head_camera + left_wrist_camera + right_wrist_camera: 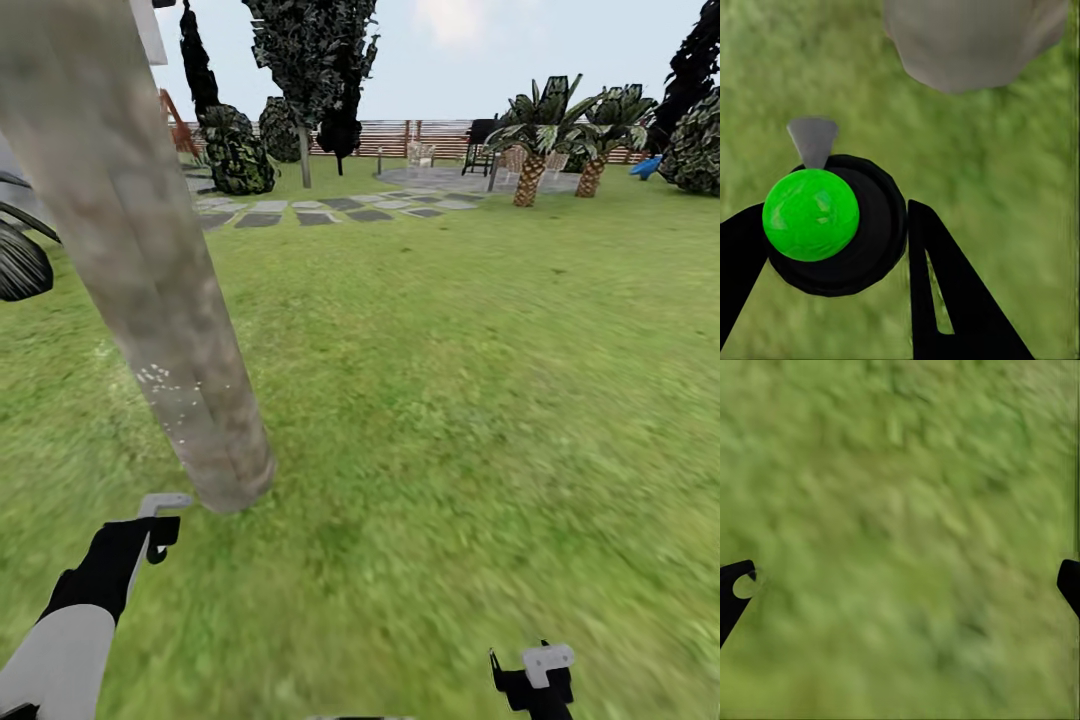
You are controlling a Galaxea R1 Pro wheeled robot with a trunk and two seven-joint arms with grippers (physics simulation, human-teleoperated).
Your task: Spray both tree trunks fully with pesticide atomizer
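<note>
Left gripper: its 2 black fingers are clamped around the pesticide atomizer, seen from above in the left wrist view as a round black body with a bright green cap and a grey nozzle.
Nozzle: the grey cone points toward the foot of the tree trunk.
Near trunk: a thick, pale grey-brown column, leaning, planted in the lawn just ahead of the left arm in the head view; its base sits near the nozzle but apart from it.
Spray so far: a small patch of white flecks shows low on the trunk; the rest looks bare, so I judge coverage has barely begun.
Right gripper: fingers spread wide, nothing between them, hanging over plain grass.
2nd tree: another, slim-trunked tree stands well apart, by the grey stone paving near the wooden fence.
Doing this step well: keep the grasp firm and the nozzle aimed squarely at the bark, then sweep slowly up from the flecked patch and down to the base, overlapping each pass.
Risk: the trunk is far wider than the spray patch, so its hidden sides probably need a change of angle.
</note>
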